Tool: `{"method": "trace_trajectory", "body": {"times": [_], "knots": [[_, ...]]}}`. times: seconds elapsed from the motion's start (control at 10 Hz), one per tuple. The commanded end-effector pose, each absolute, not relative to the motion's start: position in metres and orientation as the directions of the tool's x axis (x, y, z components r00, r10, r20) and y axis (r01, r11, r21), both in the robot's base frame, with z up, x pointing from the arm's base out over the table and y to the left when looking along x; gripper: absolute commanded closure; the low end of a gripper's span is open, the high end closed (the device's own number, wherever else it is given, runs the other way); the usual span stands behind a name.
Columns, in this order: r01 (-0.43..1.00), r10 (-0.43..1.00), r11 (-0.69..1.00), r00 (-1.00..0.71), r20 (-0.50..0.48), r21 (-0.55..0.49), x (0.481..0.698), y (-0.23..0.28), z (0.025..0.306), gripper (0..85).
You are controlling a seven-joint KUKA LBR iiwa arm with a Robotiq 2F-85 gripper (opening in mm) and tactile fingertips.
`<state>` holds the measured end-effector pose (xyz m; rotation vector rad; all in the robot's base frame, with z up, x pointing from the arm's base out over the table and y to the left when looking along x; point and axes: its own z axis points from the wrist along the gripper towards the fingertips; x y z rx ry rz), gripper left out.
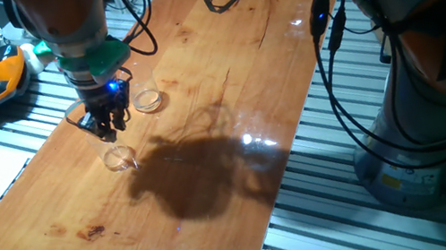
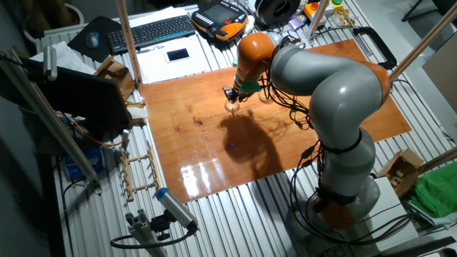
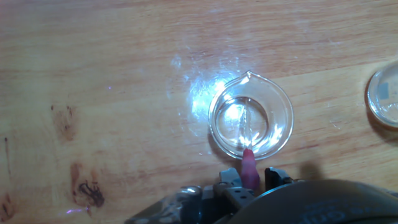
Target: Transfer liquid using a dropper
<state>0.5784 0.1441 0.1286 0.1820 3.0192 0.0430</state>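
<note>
In one fixed view, the arm's upper part is cut off by the top edge of the frame. The gripper (image 1: 107, 126) hangs in the upper left over a small clear beaker (image 1: 120, 158) on the wooden table (image 1: 213, 172); its fingers are too dark and small to show how far apart they stand. The dropper cannot be made out here. A second clear dish (image 1: 146, 100) sits just beside, to the upper right. A dark shadow spreads mid-frame.

In the other fixed view, the gripper (image 2: 232, 97) is tiny at upper centre, just below the orange wrist of the arm (image 2: 314, 78). A keyboard (image 2: 153, 31) lies at the upper left, beyond the table.

In the hand view, the gripper (image 3: 249, 184) is cut off by the bottom edge, its fingers closed around the dropper (image 3: 249, 163), whose pink part shows between them; the thin clear tip reaches down into the beaker (image 3: 273, 134), right of centre. The other dish (image 3: 384, 94) is cropped at the right edge.
</note>
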Motion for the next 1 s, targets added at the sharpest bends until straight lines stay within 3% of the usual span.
{"method": "trace_trajectory", "body": {"times": [0.0, 0.9], "knots": [[0.118, 0.121, 0.992, -0.986, -0.116, 0.037, 0.5792, 0.1442, 0.1277, 53.7], [0.124, 0.127, 0.992, -0.984, -0.127, 0.035, 0.5811, 0.1442, 0.1252, 56.3]]}}
